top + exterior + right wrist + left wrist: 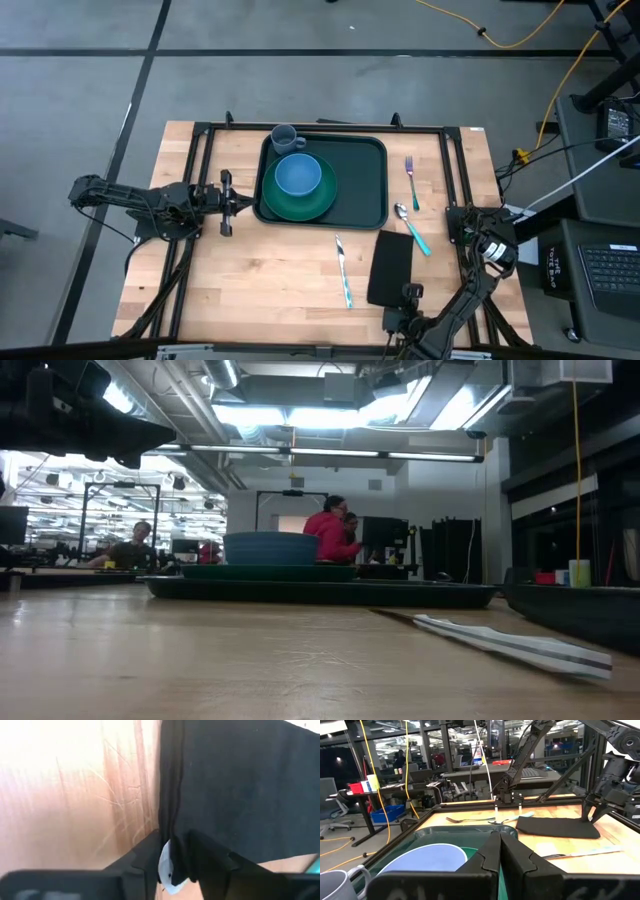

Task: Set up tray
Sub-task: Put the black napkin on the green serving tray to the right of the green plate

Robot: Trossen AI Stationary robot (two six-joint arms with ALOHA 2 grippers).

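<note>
The tray lies on the wooden table toward the twelve o'clock side, a little past the middle; inside its nine o'clock half there is a green plate with a blue bowl on it, and a grey cup stands in the corner of the tray at about eleven o'clock. The left gripper waits just beside the tray's nine o'clock rim, with its claw closed tight and holding nothing. The right gripper is at the six o'clock edge of the black napkin, which lies at about five o'clock from the tray; its fingers stand narrow about the napkin's edge, but I cannot tell if they already pinch it. A fork and a spoon lie at the tray's three o'clock side; a knife lies at six o'clock from it.
</note>
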